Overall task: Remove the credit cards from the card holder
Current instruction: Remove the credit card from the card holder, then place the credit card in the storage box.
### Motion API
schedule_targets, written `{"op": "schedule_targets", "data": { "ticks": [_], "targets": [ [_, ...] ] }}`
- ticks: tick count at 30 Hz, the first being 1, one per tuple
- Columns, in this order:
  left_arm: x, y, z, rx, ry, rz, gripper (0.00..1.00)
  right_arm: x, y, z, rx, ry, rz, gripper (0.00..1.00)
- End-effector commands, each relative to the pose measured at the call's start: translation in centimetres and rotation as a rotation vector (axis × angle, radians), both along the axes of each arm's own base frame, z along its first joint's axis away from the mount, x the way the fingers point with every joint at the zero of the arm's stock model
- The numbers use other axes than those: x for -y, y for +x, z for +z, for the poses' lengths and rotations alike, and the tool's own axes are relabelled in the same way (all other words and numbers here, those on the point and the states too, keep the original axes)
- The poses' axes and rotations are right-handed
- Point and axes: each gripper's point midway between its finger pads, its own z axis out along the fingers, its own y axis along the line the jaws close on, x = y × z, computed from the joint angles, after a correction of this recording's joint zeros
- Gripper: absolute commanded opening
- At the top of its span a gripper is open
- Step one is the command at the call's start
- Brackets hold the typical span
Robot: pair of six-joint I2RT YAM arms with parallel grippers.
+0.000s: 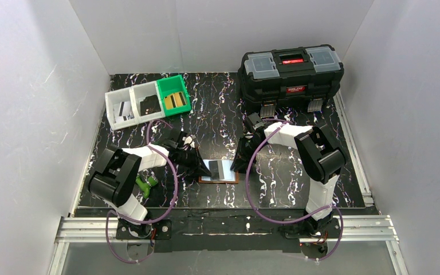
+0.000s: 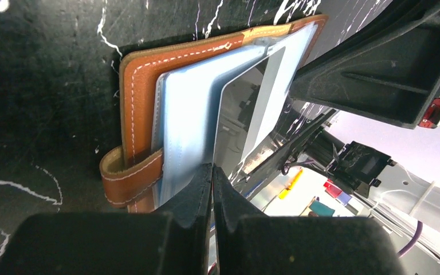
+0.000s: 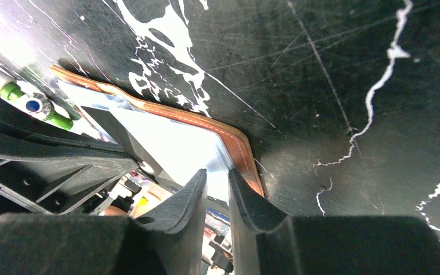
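The card holder (image 1: 229,179) lies open on the black marbled table between the two arms, its brown leather (image 2: 140,103) framing pale blue pockets. A glossy credit card (image 2: 246,114) stands partly out of a pocket and tilts up toward my left gripper (image 2: 213,169), which is shut on the card's near edge. From above, that gripper (image 1: 205,169) sits at the holder's left side. My right gripper (image 3: 217,172) has its jaws a narrow gap apart. Its tips are just inside the holder's brown right border (image 3: 242,146), and I see nothing clamped between them. It is at the holder's right side (image 1: 236,166).
A big black toolbox (image 1: 291,71) stands at the back right. Two white bins (image 1: 132,106) and a green bin (image 1: 173,97) sit at the back left. A small green object (image 1: 146,184) lies by the left arm. White walls enclose the table.
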Motion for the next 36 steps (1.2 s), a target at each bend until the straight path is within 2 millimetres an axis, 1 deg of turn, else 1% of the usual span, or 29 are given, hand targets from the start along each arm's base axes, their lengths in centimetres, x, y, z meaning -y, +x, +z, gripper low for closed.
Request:
{"op": "schedule_targets", "data": {
  "ticks": [1,6,11,14,17,21,25,27,29,31,36],
  "targets": [
    [-0.8,-0.4,1.1,0.027,0.003,-0.005,0.00,3.7,-1.2,-6.7,0.019,-0.250,0.021,0.29],
    [-1.4,-0.4,1.6,0.038,0.010,0.000,0.00,3.5,-0.9,-6.0,0.039,-0.237,0.023,0.30],
    [-2.6,-0.7,1.9,0.046,0.048,0.009,0.00,3.2,-0.3,-4.8,0.070,-0.221,0.025,0.31],
    [-2.9,-0.5,2.3,0.058,0.050,0.015,0.00,2.9,0.0,-4.0,0.089,-0.202,0.023,0.32],
    [-3.1,-0.3,3.1,0.076,0.055,0.012,0.00,2.3,0.5,-2.7,0.117,-0.171,0.027,0.39],
    [-3.1,0.2,4.7,0.106,0.043,0.011,0.00,1.3,1.4,0.6,0.196,-0.096,0.038,0.53],
    [-2.3,1.3,7.3,0.148,-0.024,0.025,0.00,0.1,2.4,4.8,0.296,0.006,0.040,0.71],
    [-1.7,2.0,8.7,0.164,-0.075,0.043,0.00,-0.7,2.8,6.7,0.322,0.083,0.033,0.77],
    [-1.0,2.7,10.0,0.177,-0.135,0.067,0.00,-1.5,2.9,8.3,0.316,0.191,0.016,0.81],
    [-0.3,3.4,11.3,0.175,-0.205,0.098,0.00,-2.4,3.3,9.9,0.326,0.302,-0.003,0.82],
    [1.1,5.3,14.1,0.198,-0.356,0.159,0.00,-3.1,4.1,13.7,0.312,0.547,-0.073,0.80]
  ]
}}
